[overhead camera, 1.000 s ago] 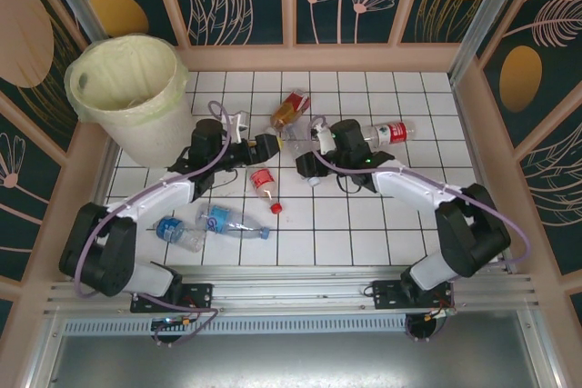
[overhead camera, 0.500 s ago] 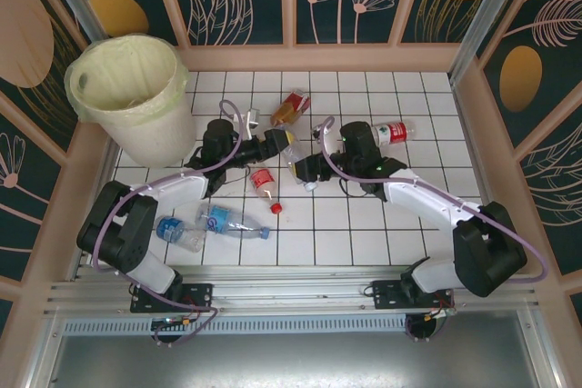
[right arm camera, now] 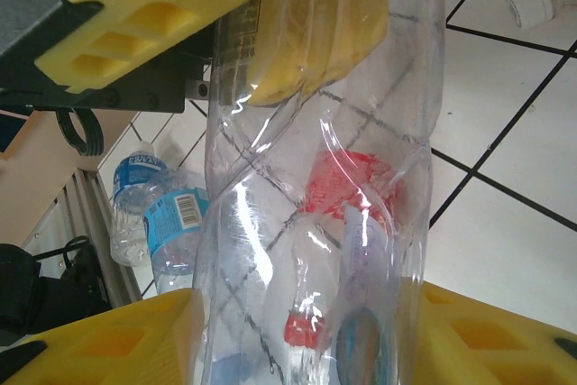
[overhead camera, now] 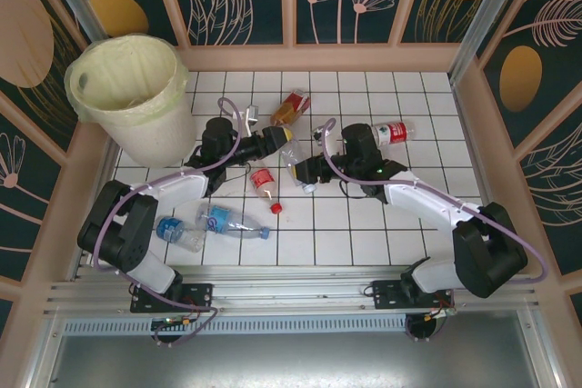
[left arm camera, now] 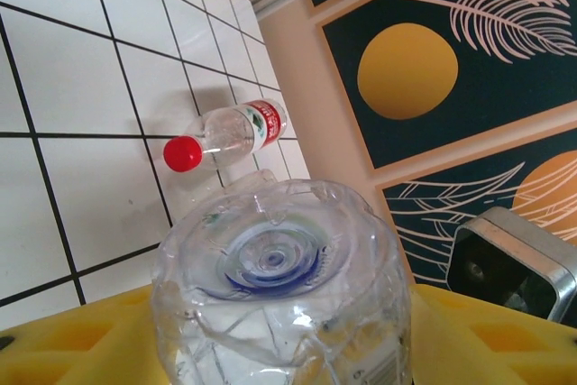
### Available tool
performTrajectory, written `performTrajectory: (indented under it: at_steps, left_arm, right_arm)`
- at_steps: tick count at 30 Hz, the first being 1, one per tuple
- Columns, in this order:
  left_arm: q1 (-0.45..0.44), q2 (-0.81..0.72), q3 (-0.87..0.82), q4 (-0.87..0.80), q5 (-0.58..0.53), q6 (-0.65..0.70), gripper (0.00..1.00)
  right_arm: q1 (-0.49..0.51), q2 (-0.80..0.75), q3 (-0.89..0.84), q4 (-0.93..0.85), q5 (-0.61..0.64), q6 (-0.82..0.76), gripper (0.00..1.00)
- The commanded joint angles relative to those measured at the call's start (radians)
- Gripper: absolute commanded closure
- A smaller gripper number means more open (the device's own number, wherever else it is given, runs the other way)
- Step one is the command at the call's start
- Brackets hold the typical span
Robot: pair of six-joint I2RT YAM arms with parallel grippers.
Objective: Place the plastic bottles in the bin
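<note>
Together, the outstretched left gripper (overhead camera: 283,141) and right gripper (overhead camera: 307,170) clasp one clear bottle (overhead camera: 296,157).

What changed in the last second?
The left gripper reached in and closed on the clear bottle, taking hold of its base end. The right gripper kept its grip on it. The loose bottles and the bin stayed put.

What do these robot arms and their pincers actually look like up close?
The left arm and right arm match: white tube-like links between chunky black joint housings, on black bases bolted to a metal rail. A lilac cable loops loosely along each. The fingers are bright yellow plastic blocks with moulded rectangular pockets.
</note>
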Motion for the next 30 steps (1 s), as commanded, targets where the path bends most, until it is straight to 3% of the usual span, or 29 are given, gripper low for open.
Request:
performTrajectory:
  at_steps: [1,4,6,10,13,22,26,30]
  left_arm:
    - [-0.003,0.005,0.037,0.028,0.012,0.003,0.39]
    - [-0.003,-0.005,0.041,0.023,0.01,0.001,0.42]
    - [-0.003,-0.021,0.046,-0.005,-0.002,0.011,0.43]
    - [0.002,-0.084,0.112,-0.21,-0.103,0.108,0.44]
    - [0.017,-0.123,0.228,-0.432,-0.209,0.221,0.44]
    - [0.127,-0.206,0.603,-0.893,-0.488,0.489,0.44]
    - [0.157,-0.202,0.803,-1.082,-0.833,0.62,0.44]
    - [0.206,-0.19,0.922,-1.13,-1.004,0.683,0.45]
  right_arm:
    - [-0.004,-0.021,-0.012,0.032,-0.027,0.001,0.45]
    - [-0.004,-0.024,-0.014,0.036,-0.022,0.003,0.43]
    - [-0.004,-0.03,-0.014,0.038,-0.018,0.005,0.33]
    - [-0.006,-0.056,-0.015,0.018,0.008,0.001,0.1]
    - [-0.009,-0.099,-0.023,-0.008,0.028,-0.006,0.02]
    - [-0.012,-0.24,-0.107,-0.024,0.096,0.031,0.01]
    - [-0.015,-0.258,-0.127,-0.075,0.23,0.045,0.02]
    - [-0.018,-0.252,-0.158,-0.077,0.254,0.066,0.02]
